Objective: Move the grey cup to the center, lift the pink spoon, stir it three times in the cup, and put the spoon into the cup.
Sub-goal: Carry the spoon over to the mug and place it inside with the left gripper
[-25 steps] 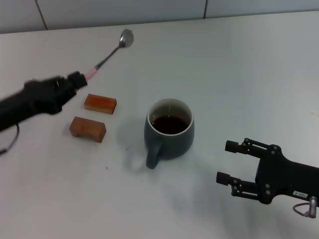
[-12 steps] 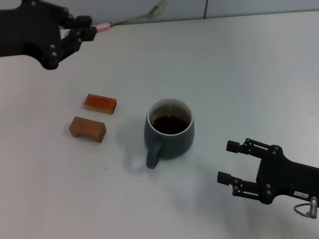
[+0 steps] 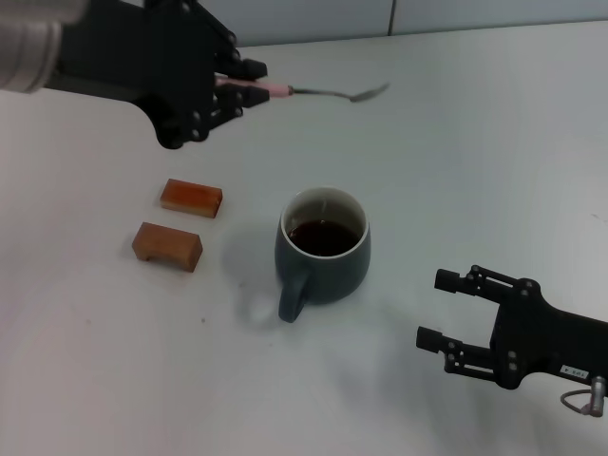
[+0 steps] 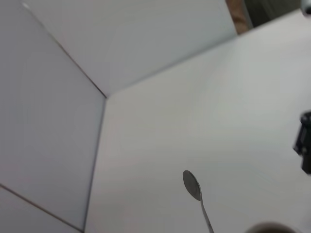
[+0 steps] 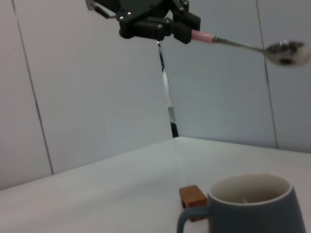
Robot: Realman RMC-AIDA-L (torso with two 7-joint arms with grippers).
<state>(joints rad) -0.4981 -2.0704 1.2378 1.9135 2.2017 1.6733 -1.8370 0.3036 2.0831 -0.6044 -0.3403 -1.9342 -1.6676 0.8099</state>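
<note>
Above and behind the grey cup (image 3: 323,245), the pink spoon (image 3: 323,92) is held in the air by the left gripper (image 3: 249,81), whose fingers are closed on the pink handle. The spoon lies nearly level, with the metal bowl pointing out over the bench (image 3: 475,133), well clear of the cup's mouth. The cup is seen standing upright near the middle of the bench, its handle turned toward the robot, with dark liquid inside. Two orange-brown blocks (image 3: 180,218) lie to the left of the cup, apart from it. In front of the cup and to its right, the right gripper (image 3: 439,309) is parked low over the bench with its fingers spread wide and nothing held.

Several risks can be judged from here. Only the middle of the handle appears to be pinched, so the spoon could be swung or twisted in the grip when it is tipped downward. If the bowl is lowered off-centre, the rim could be struck and the cup nudged or tipped, and liquid could be spilled. Stirring too wide or too fast could slop liquid over the pale rim. A release made too high could let the spoon bounce out.
</note>
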